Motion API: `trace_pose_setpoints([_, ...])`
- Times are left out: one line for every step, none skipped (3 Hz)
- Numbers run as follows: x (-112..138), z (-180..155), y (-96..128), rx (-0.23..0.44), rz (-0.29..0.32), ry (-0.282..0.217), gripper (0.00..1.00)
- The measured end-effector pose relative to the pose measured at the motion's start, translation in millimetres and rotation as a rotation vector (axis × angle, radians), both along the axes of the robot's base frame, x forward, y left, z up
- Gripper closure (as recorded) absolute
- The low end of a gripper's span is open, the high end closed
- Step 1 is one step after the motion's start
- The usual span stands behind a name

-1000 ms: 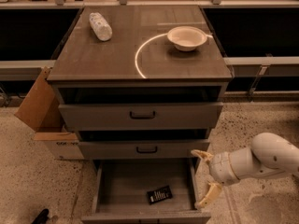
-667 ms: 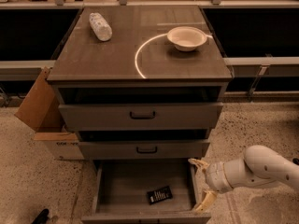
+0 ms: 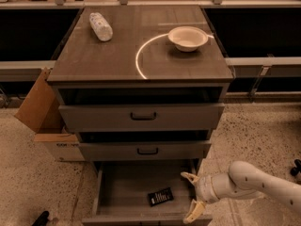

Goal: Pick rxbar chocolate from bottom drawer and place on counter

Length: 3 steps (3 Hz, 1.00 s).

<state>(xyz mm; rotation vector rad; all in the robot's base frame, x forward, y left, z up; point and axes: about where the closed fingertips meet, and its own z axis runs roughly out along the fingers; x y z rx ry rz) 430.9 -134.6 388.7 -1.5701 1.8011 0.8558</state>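
Observation:
The rxbar chocolate is a small black flat bar with pale lettering. It lies on the floor of the open bottom drawer, near the front and right of middle. My gripper is at the drawer's right wall, to the right of the bar and apart from it. Its two pale fingers are spread wide and hold nothing. The white arm reaches in from the lower right. The counter is the grey-brown wood-grain cabinet top with a white arc marking.
A white-wrapped roll lies at the counter's back left. A white bowl stands at its back right. The two upper drawers with black handles stick out slightly. A cardboard box stands left of the cabinet.
My gripper and arm have moved down by the bottom drawer's right wall, closer to the bar. The bar has not moved.

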Motion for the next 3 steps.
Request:
trace_pose_setpoints([0, 0, 0, 0.000, 0.000, 0.000, 0.00])
trace_pose_setpoints([11, -25, 5, -0.004, 0.025, -0.008, 0.00])
trace_pose_setpoints([29, -57, 11, -0.016, 0.060, -0.038, 0.00])
